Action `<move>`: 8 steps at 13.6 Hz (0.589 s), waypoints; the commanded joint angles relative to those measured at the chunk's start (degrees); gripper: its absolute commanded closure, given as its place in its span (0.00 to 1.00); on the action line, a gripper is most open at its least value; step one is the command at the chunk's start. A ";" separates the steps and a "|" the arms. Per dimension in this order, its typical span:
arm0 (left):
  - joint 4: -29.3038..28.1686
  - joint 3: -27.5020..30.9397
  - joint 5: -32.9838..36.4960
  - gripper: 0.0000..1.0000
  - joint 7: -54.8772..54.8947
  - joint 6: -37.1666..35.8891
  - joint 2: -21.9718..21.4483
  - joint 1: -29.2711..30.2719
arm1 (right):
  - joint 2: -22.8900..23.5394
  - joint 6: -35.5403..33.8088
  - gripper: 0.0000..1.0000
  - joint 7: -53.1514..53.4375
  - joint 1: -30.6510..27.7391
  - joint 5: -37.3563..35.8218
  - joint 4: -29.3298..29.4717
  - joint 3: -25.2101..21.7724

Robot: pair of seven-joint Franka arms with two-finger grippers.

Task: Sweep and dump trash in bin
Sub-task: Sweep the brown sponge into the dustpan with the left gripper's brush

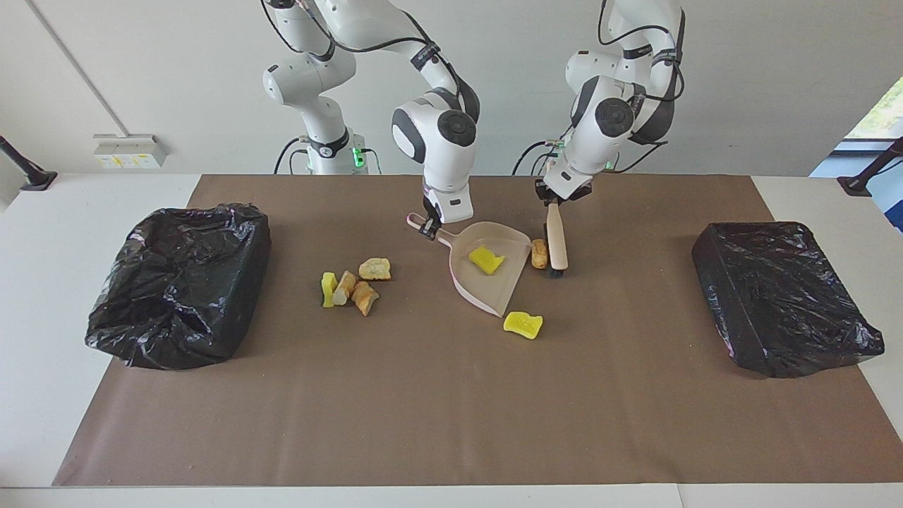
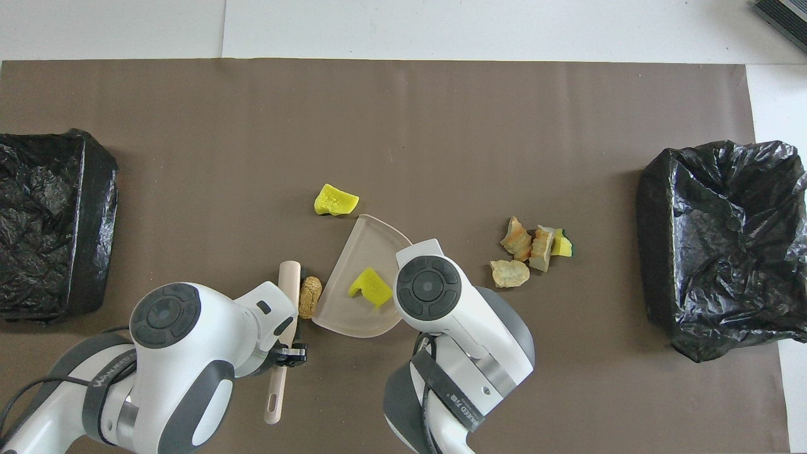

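Trash: one yellow piece (image 1: pixel 486 259) is being carried in the dustpan (image 1: pixel 497 289), gripped by the right gripper (image 1: pixel 428 229); the brush (image 1: pixel 556 243), clamped by the left gripper (image 1: pixel 554 198), is being pressed against a brown lump (image 1: pixel 539 253) at the dustpan's three o'clock.

Brown paper mat (image 1: pixel 451 409) over a white table (image 1: pixel 42 296), grey wall (image 1: pixel 141 70), wall socket box (image 1: pixel 129 150)

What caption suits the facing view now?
Left end effector brushes a brown lump against the dustpan held by the right end effector.

Two glossy white arms with dark grey joint caps, looped black cables and green base lights.
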 commanded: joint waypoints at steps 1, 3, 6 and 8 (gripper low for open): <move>2.66 0.70 -2.07 1.00 -0.51 1.89 2.25 -4.05 | -0.74 -0.78 1.00 0.00 -0.18 0.87 -0.75 0.04; 4.33 0.79 -2.07 1.00 -1.12 1.97 2.87 -6.96 | -0.74 -0.78 1.00 0.00 -0.18 0.87 -0.84 0.04; 9.68 0.70 -2.07 1.00 -2.35 1.10 5.50 -7.76 | -0.83 -0.87 1.00 0.00 -0.18 0.87 -0.75 0.04; 11.80 0.79 -1.99 1.00 -1.39 0.39 6.21 -6.80 | -0.83 -0.87 1.00 0.00 -0.18 0.87 -0.75 0.04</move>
